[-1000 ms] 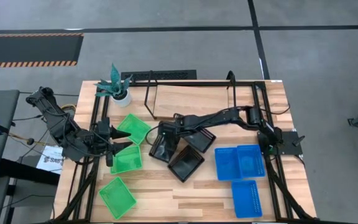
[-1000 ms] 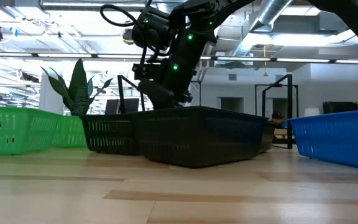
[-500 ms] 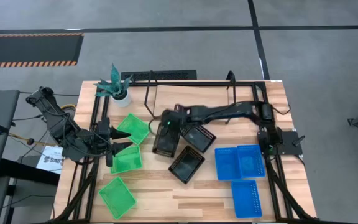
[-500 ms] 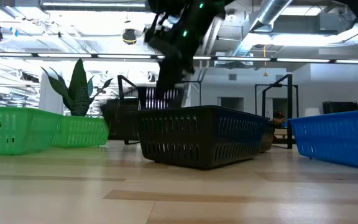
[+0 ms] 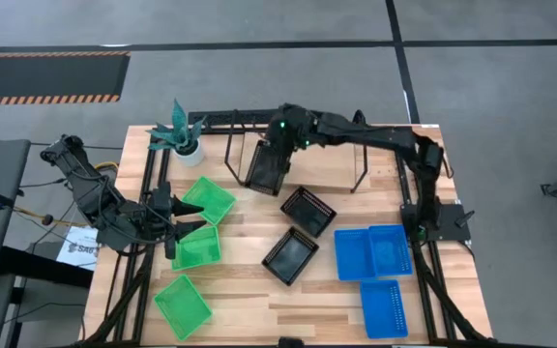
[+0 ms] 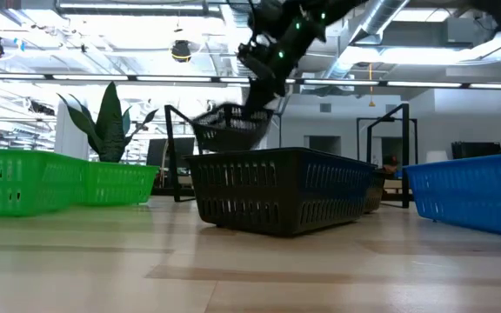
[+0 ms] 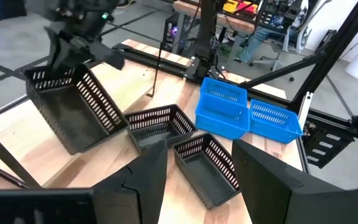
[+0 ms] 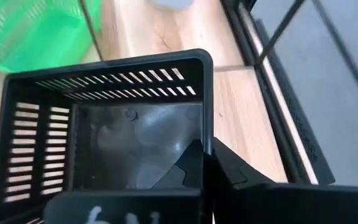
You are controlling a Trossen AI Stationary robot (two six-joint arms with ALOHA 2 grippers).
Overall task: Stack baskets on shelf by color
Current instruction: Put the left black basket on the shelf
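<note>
Carrying the first black perforated plastic basket (image 5: 265, 165) clamped in the right gripper's (image 5: 280, 135) jaws over the still-bare black-rod wooden-board shelf (image 5: 307, 155), while eight baskets are sitting unstacked on the surface and the left gripper (image 5: 184, 232), jaws parted, is waiting beside a bright green basket (image 5: 197, 247).

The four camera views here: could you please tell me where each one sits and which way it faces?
High view: overhead, straight down on the wooden table; both arms show.
Low view: tabletop height, level across; right gripper carries the lifted black slotted plastic basket.
Left wrist view: past the left gripper, toward blue baskets.
Right wrist view: into that basket, pinched at its rim.
Shared: all four show the lifted black basket.
</note>
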